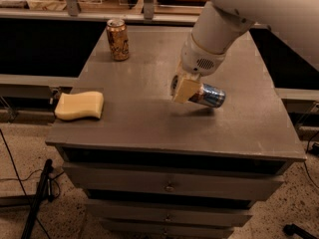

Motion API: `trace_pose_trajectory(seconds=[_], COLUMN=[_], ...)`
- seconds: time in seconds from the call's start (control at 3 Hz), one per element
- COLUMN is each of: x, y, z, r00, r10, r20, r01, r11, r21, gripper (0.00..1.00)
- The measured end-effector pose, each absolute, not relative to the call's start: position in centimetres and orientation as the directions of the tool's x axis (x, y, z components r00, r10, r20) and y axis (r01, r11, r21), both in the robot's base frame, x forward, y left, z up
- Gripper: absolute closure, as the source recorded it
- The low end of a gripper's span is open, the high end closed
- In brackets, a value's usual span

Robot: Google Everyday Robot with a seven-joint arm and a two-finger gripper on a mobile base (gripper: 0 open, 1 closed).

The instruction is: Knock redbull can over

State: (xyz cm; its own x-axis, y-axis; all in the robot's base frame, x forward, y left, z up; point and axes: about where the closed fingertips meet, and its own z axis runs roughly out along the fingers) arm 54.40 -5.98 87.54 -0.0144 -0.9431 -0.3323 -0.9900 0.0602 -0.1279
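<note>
Gripper (183, 89) hung low over the middle of the grey tabletop (134, 123), at the end of the white arm (224, 31) that reached down from the upper right. Its cream-coloured pad faced the camera and covered the left end of the redbull can (210, 95). How far the gripper was spread apart could not be told from this side. The redbull can hung on its side just above the tabletop, right of centre, its blue and silver body pointing to the right. An orange-gold patterned can (117, 39) stood upright near the far left corner, well apart from the gripper. A yellow sponge (79, 105) lay flat by the left edge, towards the front. Below the top, drawer fronts showed, one with a small knob (170, 187).
</note>
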Motion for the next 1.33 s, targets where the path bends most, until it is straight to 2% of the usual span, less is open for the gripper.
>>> trace_pose_trajectory(seconds=[0.33, 0.67, 1.0, 1.33], x=[54.41, 54.37, 54.37, 54.44], y=[-5.81, -5.70, -5.70, -6.45], z=[87.43, 87.40, 87.40, 86.77], r00=[-0.014, -0.012, -0.012, -0.008], r10=[-0.943, -0.943, -0.943, -0.920], r20=[-0.333, -0.333, -0.333, -0.391], r01=[-0.990, -0.990, -0.990, -0.990], r11=[0.059, 0.057, 0.057, 0.062], r21=[-0.127, -0.127, -0.127, -0.126], gripper=[0.16, 0.00, 0.00, 0.00])
